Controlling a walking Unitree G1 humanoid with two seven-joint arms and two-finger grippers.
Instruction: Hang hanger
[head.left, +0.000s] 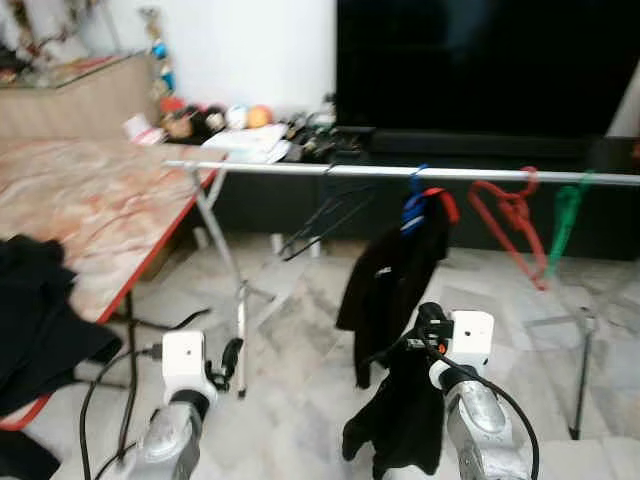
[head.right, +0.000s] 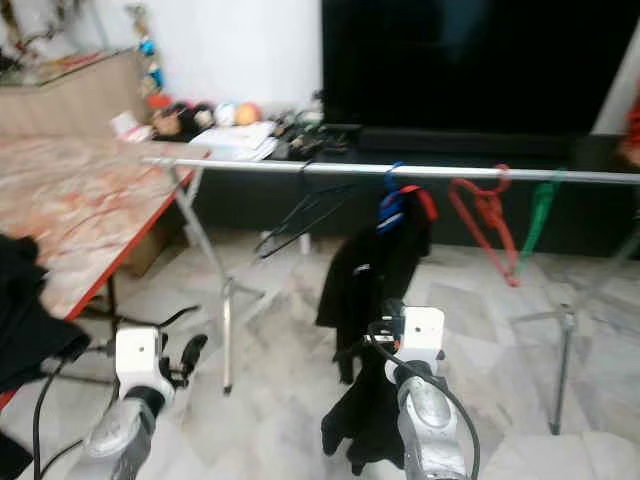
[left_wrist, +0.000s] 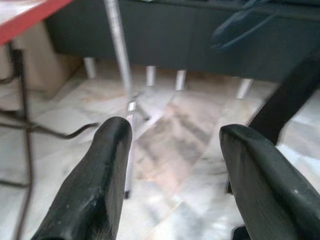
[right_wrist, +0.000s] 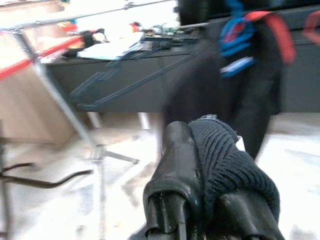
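A silver rail of a clothes rack runs across in front of me. On it hang an empty black hanger, a blue and red hanger carrying a black garment, red hangers and a green hanger. My right gripper sits low, just in front of that garment, shut on black knit cloth that droops below it. Whether this cloth joins the hung garment I cannot tell. My left gripper is open and holds nothing, low near the rack's left leg.
A marble-patterned table with a red edge stands at my left, with black clothes piled on its near corner. Behind the rail are a dark TV and a low cabinet with clutter. Dark metal legs stand on the tiled floor under the table.
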